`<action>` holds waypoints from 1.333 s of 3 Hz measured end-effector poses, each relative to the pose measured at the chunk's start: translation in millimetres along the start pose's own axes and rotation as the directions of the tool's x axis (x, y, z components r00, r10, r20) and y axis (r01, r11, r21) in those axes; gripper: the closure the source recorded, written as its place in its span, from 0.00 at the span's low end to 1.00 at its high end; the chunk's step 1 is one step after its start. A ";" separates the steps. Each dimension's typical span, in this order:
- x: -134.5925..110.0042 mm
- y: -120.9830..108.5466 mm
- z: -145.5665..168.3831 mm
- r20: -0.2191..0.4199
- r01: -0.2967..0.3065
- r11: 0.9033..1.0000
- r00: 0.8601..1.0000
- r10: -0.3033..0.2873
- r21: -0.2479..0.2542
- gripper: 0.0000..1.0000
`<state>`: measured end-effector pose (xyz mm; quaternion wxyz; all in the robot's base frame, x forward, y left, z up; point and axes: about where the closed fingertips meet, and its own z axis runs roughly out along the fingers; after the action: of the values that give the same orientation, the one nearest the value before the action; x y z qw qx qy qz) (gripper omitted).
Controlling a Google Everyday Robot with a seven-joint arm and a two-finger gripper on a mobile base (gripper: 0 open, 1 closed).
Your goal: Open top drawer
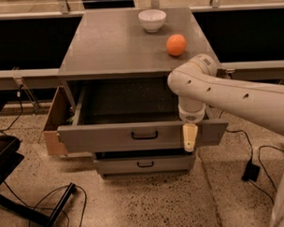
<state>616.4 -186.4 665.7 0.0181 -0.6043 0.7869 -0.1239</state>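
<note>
The top drawer [105,136] of the grey cabinet stands pulled well out, showing its deep dark grey interior [127,101]. Its small black bar handle [144,134] sits in the middle of the wide grey front. My gripper [190,138] hangs down from the white arm in front of the right part of the drawer front, right of the handle and apart from it. A narrower lower drawer [144,164] with its own black handle sits below, slightly out.
On the cabinet top [107,46] stand a white bowl [152,19] at the back and an orange [176,44] near the right edge. A cardboard box [55,119] stands left of the cabinet. Black cables [61,204] and a black stand lie on the speckled floor at left.
</note>
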 end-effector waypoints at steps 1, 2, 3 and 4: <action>6.4 34.1 -15.7 0.019 -0.056 0.998 0.998 0.057 -0.027 0.14; 19.9 121.1 -44.1 -0.003 -0.133 0.985 0.991 0.133 -0.110 0.37; 29.4 193.8 -51.1 -0.033 -0.157 0.962 0.988 0.153 -0.222 0.61; 25.9 193.2 -54.2 -0.026 -0.139 0.967 0.990 0.137 -0.212 0.50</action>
<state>417.0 -155.6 679.4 -0.0426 -0.5459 0.8358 -0.0408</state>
